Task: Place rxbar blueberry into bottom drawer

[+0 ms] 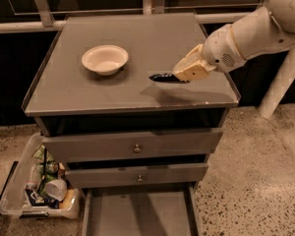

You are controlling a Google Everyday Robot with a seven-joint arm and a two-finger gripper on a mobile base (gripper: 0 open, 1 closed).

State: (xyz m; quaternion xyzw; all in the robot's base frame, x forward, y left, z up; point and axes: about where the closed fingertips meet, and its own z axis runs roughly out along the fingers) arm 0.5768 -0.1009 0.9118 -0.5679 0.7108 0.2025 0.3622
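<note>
The rxbar blueberry [160,76], a flat dark navy wrapper, is held edge-on just above the grey cabinet top [88,90], right of centre. My gripper [181,73] comes in from the right on the white arm and is shut on the bar's right end. A shadow lies on the top below the bar. The bottom drawer [137,213] is pulled open at the base of the cabinet, a shallow grey tray with nothing showing in it.
A white bowl [105,59] stands on the cabinet top, left of the bar. Two upper knobbed drawers [136,147] are closed. A clear plastic bin of clutter [39,186] sits on the floor at the left. A white post [280,85] stands at the right.
</note>
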